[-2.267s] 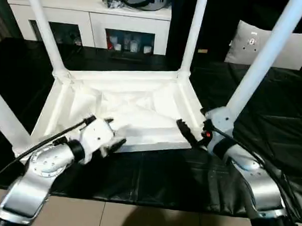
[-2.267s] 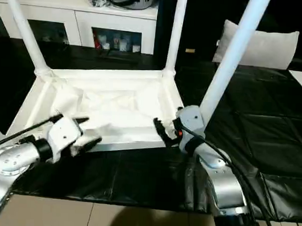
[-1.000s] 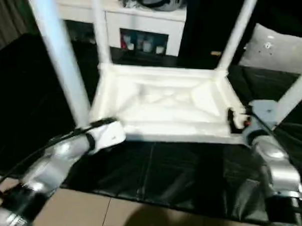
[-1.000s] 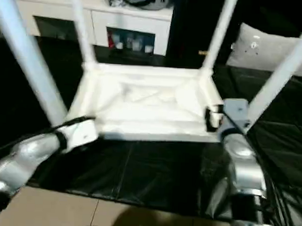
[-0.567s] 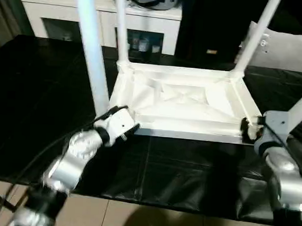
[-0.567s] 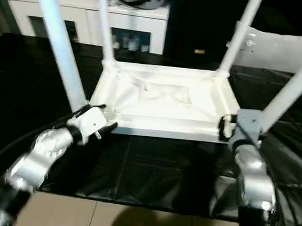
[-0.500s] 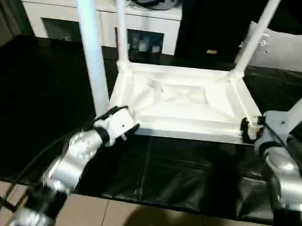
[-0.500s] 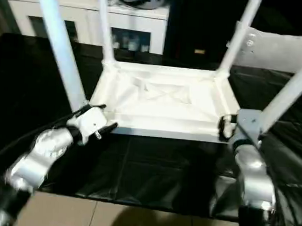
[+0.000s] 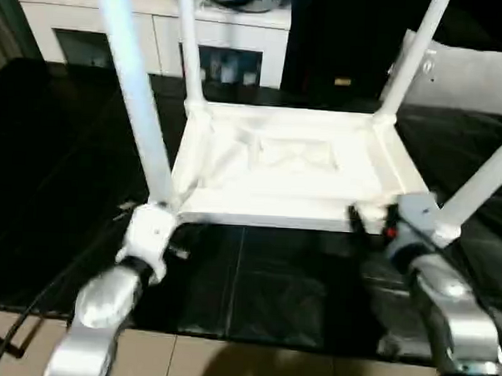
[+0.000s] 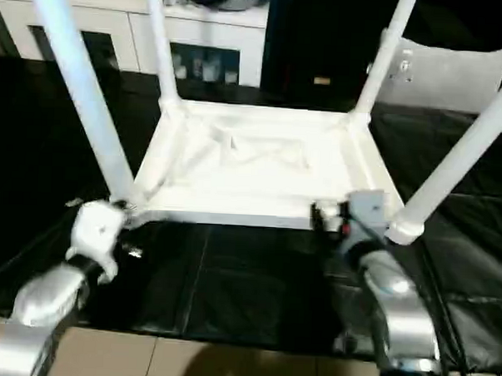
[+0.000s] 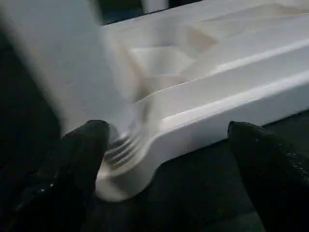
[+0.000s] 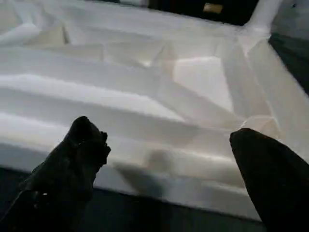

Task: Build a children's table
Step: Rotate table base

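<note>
The children's table lies upside down on a black mat, its ribbed white tabletop (image 9: 293, 169) facing up and its white legs standing in the corner sockets. My left gripper (image 9: 152, 228) sits at the near-left corner, at the foot of the near-left leg (image 9: 134, 100). In the left wrist view its two black fingers (image 11: 79, 164) stand wide apart, open, on either side of the round corner socket (image 11: 123, 166). My right gripper (image 9: 362, 219) is open just in front of the near rim (image 12: 145, 159), left of the near-right leg (image 9: 485, 177), holding nothing.
A white cabinet (image 9: 158, 34) with glass doors stands behind the mat, with dark items on top. A grey cushion (image 9: 472, 77) lies at the back right. The black mat (image 9: 272, 280) ends at a tan floor (image 9: 227, 362) near me.
The camera has shifted. My left gripper has swung from pointing along the near rim to facing the near-left corner socket. My right gripper has edged left along the near rim.
</note>
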{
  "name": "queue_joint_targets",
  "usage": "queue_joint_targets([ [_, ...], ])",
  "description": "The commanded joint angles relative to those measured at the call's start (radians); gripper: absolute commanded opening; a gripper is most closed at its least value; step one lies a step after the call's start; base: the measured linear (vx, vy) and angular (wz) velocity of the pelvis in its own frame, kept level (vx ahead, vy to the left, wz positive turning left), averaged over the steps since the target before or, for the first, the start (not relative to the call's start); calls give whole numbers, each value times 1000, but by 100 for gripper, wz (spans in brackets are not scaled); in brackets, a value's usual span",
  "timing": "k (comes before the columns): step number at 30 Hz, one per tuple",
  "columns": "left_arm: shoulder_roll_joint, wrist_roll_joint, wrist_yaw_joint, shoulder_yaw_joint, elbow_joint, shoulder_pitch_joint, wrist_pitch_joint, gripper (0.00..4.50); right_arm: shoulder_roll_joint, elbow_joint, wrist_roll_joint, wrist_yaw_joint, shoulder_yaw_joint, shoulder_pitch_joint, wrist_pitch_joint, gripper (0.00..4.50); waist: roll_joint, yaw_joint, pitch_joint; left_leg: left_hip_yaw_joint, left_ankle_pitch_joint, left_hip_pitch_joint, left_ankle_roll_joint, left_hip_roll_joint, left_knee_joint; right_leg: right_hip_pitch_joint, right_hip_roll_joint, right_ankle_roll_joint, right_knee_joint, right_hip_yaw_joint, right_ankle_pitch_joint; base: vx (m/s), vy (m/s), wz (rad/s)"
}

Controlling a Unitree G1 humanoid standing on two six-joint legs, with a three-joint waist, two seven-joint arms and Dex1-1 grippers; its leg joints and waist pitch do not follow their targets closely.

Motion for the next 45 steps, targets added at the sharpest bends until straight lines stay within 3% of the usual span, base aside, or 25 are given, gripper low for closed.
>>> queue_joint_targets([
  [1,-4,1,27,23,-26,-5,26,440,-4,-26,-2,0,-2,3,51,450,-8,0,-42,-8,-198,0,10,46,-85,33,-60,-133,-87,36,-179,0,0,0],
  [2,-6,-1,30,24,-22,-11,31,440,-8,-29,0,5,4,4,78,450,-2,-1,-41,-8,-201,2,7,46,-85,30,-59,-128,-89,36,-180,0,0,0],
  [3,-9,0,45,32,-12,-27,36,440,-17,-34,-1,13,15,11,106,450,-3,1,-42,-9,-200,3,6,46,-85,30,-59,-127,-88,36,-175,0,0,0],
  [4,-12,-4,56,41,0,-44,37,440,-23,-38,-3,20,23,18,123,450,5,2,-43,-10,-193,4,1,47,-85,30,-57,-128,-86,36,-151,0,0,0],
  [8,-11,-11,62,58,36,-101,45,440,-32,-51,-6,16,29,35,168,450,3,9,-47,-10,-149,5,-2,45,-81,35,-59,-140,-79,35,-59,0,0,0],
  [9,-2,-15,60,69,76,-141,34,440,-27,-53,-4,3,19,37,199,450,7,10,-48,-9,-139,6,-4,44,-79,35,-58,-143,-77,35,-42,0,0,0],
  [16,53,-72,-3,122,269,-323,5,440,-39,-39,-5,-25,-22,31,274,450,13,11,-53,-9,-118,12,-27,38,-76,39,-57,-154,-70,34,6,0,0,0],
  [23,103,-150,-150,135,416,-440,-36,440,-51,-7,-10,-31,-35,16,303,450,7,8,-54,-7,-94,10,-22,40,-75,44,-64,-177,-66,33,26,0,0,0],
  [26,161,-199,-355,86,467,-483,-30,440,-60,60,-22,-30,-35,-19,282,450,7,9,-54,-4,-112,15,-27,40,-78,38,-65,-185,-69,34,-27,0,0,0],
  [30,214,-272,-583,27,470,-475,28,440,-75,177,-28,-13,-42,-69,228,450,5,11,-52,-1,-126,16,-38,43,-80,37,-69,-196,-66,35,-47,0,0,0],
  [33,251,-342,-725,-13,405,-444,90,440,-90,259,-34,7,-39,-98,173,450,6,13,-54,3,-113,18,-31,45,-78,36,-69,-210,-63,35,-19,0,0,0],
  [34,269,-371,-782,-31,375,-431,120,440,-96,293,-37,17,-38,-110,149,450,-2,14,-55,2,-97,13,-26,45,-79,41,-72,-218,-58,34,-3,0,0,0],
  [35,285,-402,-838,-52,338,-419,149,440,-104,343,-37,35,-35,-129,113,450,2,13,-54,4,-99,15,-22,46,-78,37,-70,-225,-58,33,-4,0,0,0],
  [37,288,-421,-864,-63,318,-416,162,440,-108,378,-36,47,-35,-145,86,450,-5,11,-50,8,-123,16,-16,45,-80,36,-68,-228,-65,33,-42,0,0,0],
  [39,282,-453,-893,-75,288,-417,185,440,-114,439,-38,69,-29,-173,44,450,-5,11,-49,8,-146,16,-15,46,-81,37,-74,-231,-68,33,-92,0,0,0],
  [40,267,-469,-905,-82,275,-422,195,440,-118,500,-47,82,-20,-205,9,450,-17,8,-47,10,-158,14,-12,47,-82,38,-72,-227,-74,34,-122,0,0,0],
  [41,259,-472,-908,-87,272,-426,199,440,-118,520,-50,88,-15,-218,-3,450,-13,9,-46,9,-160,14,-12,46,-82,38,-74,-227,-74,34,-144,0,0,0],
  [45,242,-500,-922,-112,226,-422,229,440,-108,548,-55,119,8,-258,-33,450,-17,0,-46,9,-162,11,-10,46,-82,40,-71,-215,-75,34,-159,0,0,0],
])
